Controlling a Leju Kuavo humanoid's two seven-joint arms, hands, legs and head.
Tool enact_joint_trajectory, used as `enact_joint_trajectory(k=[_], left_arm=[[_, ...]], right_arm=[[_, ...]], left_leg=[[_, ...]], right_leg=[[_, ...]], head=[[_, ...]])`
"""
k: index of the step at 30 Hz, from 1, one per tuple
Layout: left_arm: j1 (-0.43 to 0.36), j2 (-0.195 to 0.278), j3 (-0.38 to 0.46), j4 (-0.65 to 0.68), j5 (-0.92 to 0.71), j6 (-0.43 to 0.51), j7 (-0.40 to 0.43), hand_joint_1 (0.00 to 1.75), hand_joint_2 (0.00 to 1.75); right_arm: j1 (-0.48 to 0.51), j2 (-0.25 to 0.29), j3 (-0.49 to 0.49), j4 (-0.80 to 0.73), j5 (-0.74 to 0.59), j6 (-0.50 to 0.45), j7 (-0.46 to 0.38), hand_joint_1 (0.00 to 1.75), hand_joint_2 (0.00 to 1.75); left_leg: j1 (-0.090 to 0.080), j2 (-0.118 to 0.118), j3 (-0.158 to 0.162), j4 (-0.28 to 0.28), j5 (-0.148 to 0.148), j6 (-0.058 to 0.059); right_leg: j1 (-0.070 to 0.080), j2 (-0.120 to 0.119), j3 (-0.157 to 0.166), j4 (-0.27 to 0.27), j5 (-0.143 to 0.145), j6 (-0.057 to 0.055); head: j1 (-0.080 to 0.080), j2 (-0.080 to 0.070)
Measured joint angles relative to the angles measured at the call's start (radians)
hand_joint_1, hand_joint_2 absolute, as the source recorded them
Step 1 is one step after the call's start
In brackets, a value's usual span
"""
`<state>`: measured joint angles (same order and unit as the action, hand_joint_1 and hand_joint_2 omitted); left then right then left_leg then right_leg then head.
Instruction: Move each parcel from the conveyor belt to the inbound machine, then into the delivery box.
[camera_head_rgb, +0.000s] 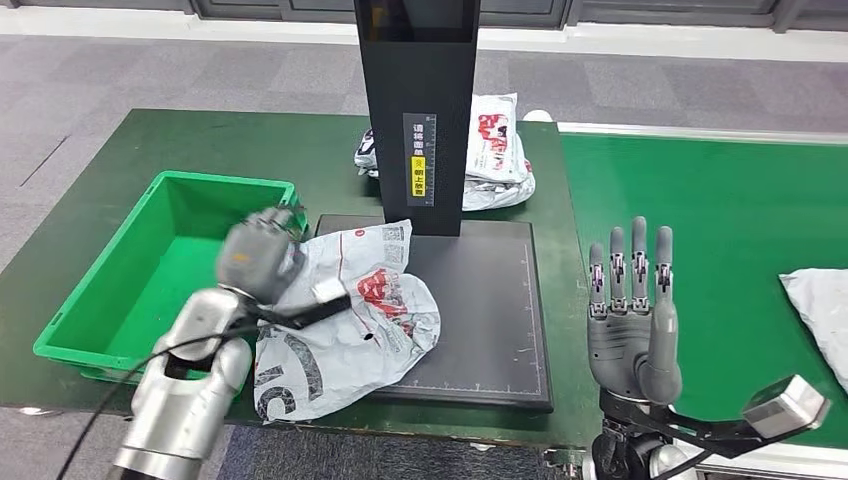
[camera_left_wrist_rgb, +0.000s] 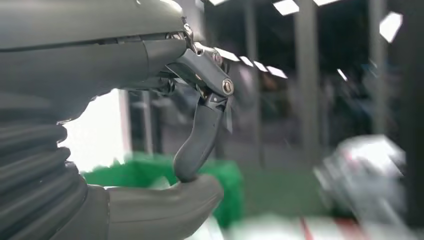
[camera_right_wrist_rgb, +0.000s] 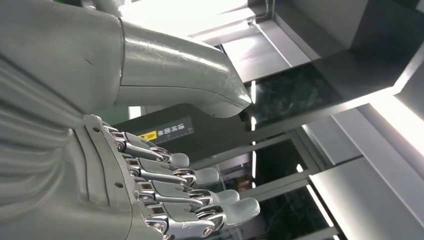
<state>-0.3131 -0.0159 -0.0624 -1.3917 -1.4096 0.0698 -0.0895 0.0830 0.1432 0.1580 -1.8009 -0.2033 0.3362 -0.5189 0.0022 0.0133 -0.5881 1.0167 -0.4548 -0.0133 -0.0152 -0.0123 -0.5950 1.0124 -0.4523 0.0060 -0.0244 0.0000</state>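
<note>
On the black platform of the inbound machine (camera_head_rgb: 490, 300), a crumpled grey parcel (camera_head_rgb: 370, 320) with red and black print lies over the platform's left edge, spilling toward the near edge of the green tabletop (camera_head_rgb: 150, 140). The left hand (camera_head_rgb: 262, 255) is at the parcel's upper left part, just beside the rim of the green delivery box (camera_head_rgb: 100, 290); motion blur hides its fingers there, and in the left wrist view the thumb (camera_left_wrist_rgb: 165, 207) and a dark finger (camera_left_wrist_rgb: 200, 140) meet at their tips, but whether they have hold of the parcel cannot be told. The right hand (camera_head_rgb: 632, 320) is raised upright over the near edge of the conveyor belt (camera_head_rgb: 720, 220), its fingers straight and apart, holding nothing. A second parcel (camera_head_rgb: 500, 150) lies behind the machine's black post (camera_head_rgb: 418, 110), and a third parcel (camera_head_rgb: 822, 310) rests on the belt at its right edge.
</note>
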Motion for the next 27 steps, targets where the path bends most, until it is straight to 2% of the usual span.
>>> enact_joint_trajectory(k=[3,12,18,21,25,27], left_arm=[[0.005,0.002,-0.05,0.065,-0.009,-0.023,0.015,0.0,0.0],[-0.031,0.008,-0.098,0.259,-0.04,-0.151,0.06,0.0,0.0],[-0.107,0.006,-0.13,0.395,-0.105,-0.198,0.217,0.0,0.0],[-0.145,0.006,-0.144,0.466,-0.106,-0.207,0.253,0.0,0.0],[-0.166,0.006,-0.16,0.518,-0.106,-0.208,0.251,0.21,1.75],[-0.169,0.005,-0.162,0.522,-0.106,-0.209,0.238,0.21,1.75]], right_arm=[[0.0,0.0,0.0,0.004,0.0,0.002,0.011,0.0,1.75],[0.005,0.003,0.0,0.005,0.024,0.023,0.048,0.0,1.75],[-0.001,0.018,0.0,0.005,0.041,0.034,0.071,0.0,1.75],[-0.009,0.026,0.0,0.005,0.042,0.039,0.082,0.0,1.75],[-0.012,0.031,0.0,0.004,0.045,0.041,0.088,0.0,1.75],[-0.011,0.031,0.0,0.004,0.051,0.043,0.088,0.0,1.75]], left_leg=[[0.0,0.0,0.0,0.0,0.0,0.0],[0.001,-0.001,0.0,0.0,0.001,-0.001],[0.001,-0.003,0.004,0.0,0.0,0.0],[0.0,-0.003,0.006,-0.001,-0.002,0.001],[0.0,-0.002,0.012,-0.001,-0.009,0.001],[0.0,-0.002,0.017,-0.001,-0.009,0.0]], right_leg=[[0.0,0.0,0.0,0.0,0.0,0.0],[0.001,0.0,0.0,0.0,0.0,0.0],[0.0,-0.003,0.006,0.0,-0.001,0.0],[0.0,-0.003,0.013,0.0,-0.003,0.0],[0.0,-0.003,0.022,0.0,-0.009,0.0],[0.0,-0.003,0.027,0.0,-0.01,0.0]], head=[[0.0,0.0],[0.0,0.0],[0.0,0.0],[0.0,0.0],[0.0,0.0],[0.0,0.0]])
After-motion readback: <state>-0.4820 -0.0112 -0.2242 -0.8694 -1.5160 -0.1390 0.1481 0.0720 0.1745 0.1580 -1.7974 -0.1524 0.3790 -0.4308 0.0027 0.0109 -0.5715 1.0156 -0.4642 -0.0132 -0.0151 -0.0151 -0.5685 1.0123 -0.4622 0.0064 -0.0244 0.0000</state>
